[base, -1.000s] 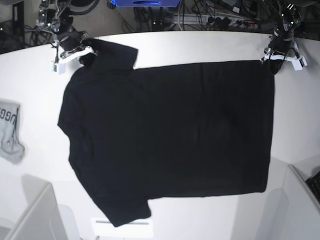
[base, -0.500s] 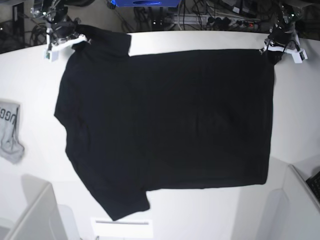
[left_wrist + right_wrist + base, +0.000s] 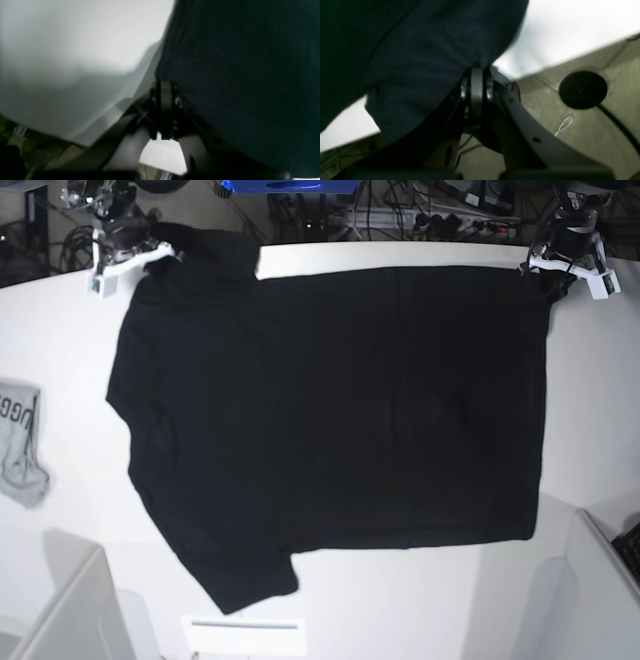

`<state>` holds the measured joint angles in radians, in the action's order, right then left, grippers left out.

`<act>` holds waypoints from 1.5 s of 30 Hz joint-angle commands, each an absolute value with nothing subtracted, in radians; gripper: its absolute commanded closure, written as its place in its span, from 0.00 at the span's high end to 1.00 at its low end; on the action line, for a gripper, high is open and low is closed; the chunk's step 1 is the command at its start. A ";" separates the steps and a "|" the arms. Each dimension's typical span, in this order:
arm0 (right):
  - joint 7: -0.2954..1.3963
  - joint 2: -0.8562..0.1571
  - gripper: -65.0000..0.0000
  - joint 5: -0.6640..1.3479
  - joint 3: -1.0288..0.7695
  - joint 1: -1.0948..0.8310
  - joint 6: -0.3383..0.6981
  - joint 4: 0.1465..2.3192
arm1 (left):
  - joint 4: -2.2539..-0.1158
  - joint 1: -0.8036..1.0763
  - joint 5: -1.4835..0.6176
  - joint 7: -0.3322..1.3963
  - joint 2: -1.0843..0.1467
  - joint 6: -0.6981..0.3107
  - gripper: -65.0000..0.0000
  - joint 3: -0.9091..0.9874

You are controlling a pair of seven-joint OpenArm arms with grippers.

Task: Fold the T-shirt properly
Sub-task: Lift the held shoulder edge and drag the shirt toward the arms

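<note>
Both grippers have drawn the shirt point(image 3: 340, 410) toward the far edge of the table point(image 3: 70, 330) since the earlier frames, and its far hem now lies almost along that edge. The right gripper point(image 3: 125, 260), at far left in the base view, is clamped tight on the shirt's shoulder; the left gripper point(image 3: 565, 272), at far right, is pinched shut on the bottom hem corner. Holding both points likely keeps the cloth taut and flat while it is dragged. The shirt lies spread across the table, collar to the left. Wrist views are blurred, so I can't tell exactly how much fabric each jaw pair holds. A grey cloth point(image 3: 20, 442) lies well apart at left.
</note>
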<state>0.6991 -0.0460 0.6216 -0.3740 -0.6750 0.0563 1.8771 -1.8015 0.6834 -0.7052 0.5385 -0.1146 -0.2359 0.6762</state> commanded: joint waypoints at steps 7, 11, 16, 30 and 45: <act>0.684 -0.053 0.00 0.631 -0.381 -0.648 0.102 1.979 | -1.876 0.691 -0.711 0.522 -0.124 -0.239 0.00 0.680; 0.685 -0.058 0.00 0.631 -0.381 -0.618 0.102 1.994 | -1.910 0.691 -0.711 0.522 -0.124 -0.237 0.00 0.680; 0.687 -0.059 0.00 0.631 -0.378 -0.593 0.102 1.997 | -1.934 0.682 -0.711 0.522 -0.124 -0.237 0.00 0.680; 0.857 -0.062 0.00 0.627 -0.374 -0.403 0.102 1.991 | -1.940 0.627 -0.710 0.524 -0.131 -0.191 0.00 0.680; 0.863 -0.061 0.00 0.625 -0.371 -0.266 0.099 1.945 | -1.934 0.545 -0.619 0.524 -0.131 -0.145 0.00 0.679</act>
<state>0.8837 -0.0517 0.6163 -0.3687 -0.2775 0.0948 1.9282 -1.9179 0.5423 -0.6102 0.5434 -0.1219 -0.1440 0.6731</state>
